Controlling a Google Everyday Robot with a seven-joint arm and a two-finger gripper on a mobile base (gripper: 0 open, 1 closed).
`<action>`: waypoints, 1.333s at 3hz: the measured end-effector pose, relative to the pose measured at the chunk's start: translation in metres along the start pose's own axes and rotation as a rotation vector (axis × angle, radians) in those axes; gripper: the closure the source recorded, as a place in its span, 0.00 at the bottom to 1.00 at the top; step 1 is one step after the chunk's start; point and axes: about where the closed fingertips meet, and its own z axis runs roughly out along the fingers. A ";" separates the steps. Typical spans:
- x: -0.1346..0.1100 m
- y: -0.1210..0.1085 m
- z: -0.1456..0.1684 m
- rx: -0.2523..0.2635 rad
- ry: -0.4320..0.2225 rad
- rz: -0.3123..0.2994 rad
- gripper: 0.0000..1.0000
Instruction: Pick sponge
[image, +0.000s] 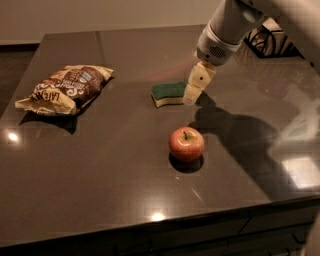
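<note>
The sponge (168, 93) lies flat on the dark table (100, 165), its dark green top over pale yellow foam, a little right of centre. My gripper (192, 93) hangs from the arm at the upper right, and its cream-coloured fingers (196, 83) point down at the sponge's right end. I cannot tell whether the tips touch it. The sponge rests on the table.
A red apple (186, 143) stands in front of the sponge, nearer the table's front edge. A crumpled chip bag (65, 89) lies at the left. A dark wire object (265, 37) sits at the back right behind the arm.
</note>
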 end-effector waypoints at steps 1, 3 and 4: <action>-0.011 -0.016 0.037 -0.036 -0.015 0.017 0.00; -0.023 -0.024 0.083 -0.088 -0.017 0.011 0.10; -0.029 -0.021 0.088 -0.101 -0.028 -0.005 0.27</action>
